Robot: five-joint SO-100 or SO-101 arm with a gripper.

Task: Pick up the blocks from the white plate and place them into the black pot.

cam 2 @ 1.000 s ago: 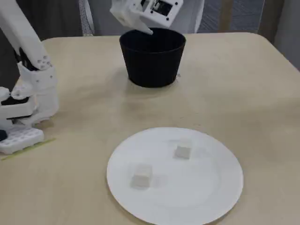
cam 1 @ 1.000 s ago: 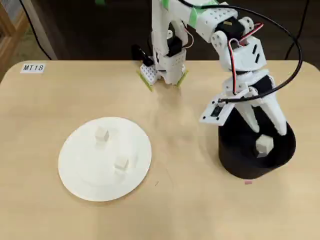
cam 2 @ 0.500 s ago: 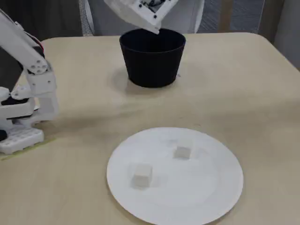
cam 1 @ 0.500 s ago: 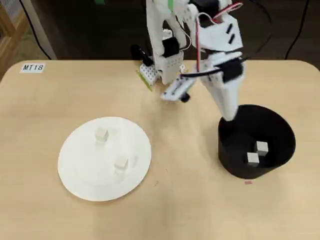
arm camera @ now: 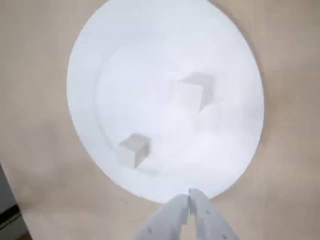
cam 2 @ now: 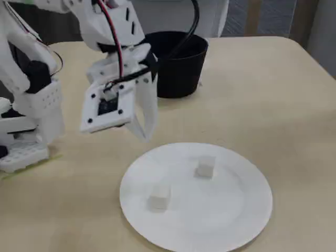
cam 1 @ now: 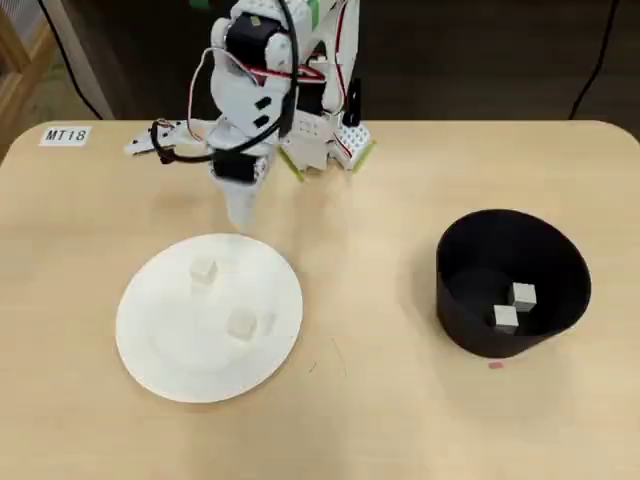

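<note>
- Sitting inside the matte black round pot (cam 1: 513, 285): two small off-white cubes (cam 1: 522, 294) (cam 1: 505, 318), so roughly half done by count.
- Remaining on the large flat white plate (cam 1: 150, 345): two more cubes (cam 1: 204, 271) (cam 1: 241, 324), apart from each other.
- Hovering at the plate's edge: white two-finger gripper (arm camera: 189, 196), jaws pressed together, carrying nothing.
- Judging next: opening over a plate cube.

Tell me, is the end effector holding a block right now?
No. In the wrist view the end effector has its tips together with nothing between them, above the near rim of the white plate.
</note>
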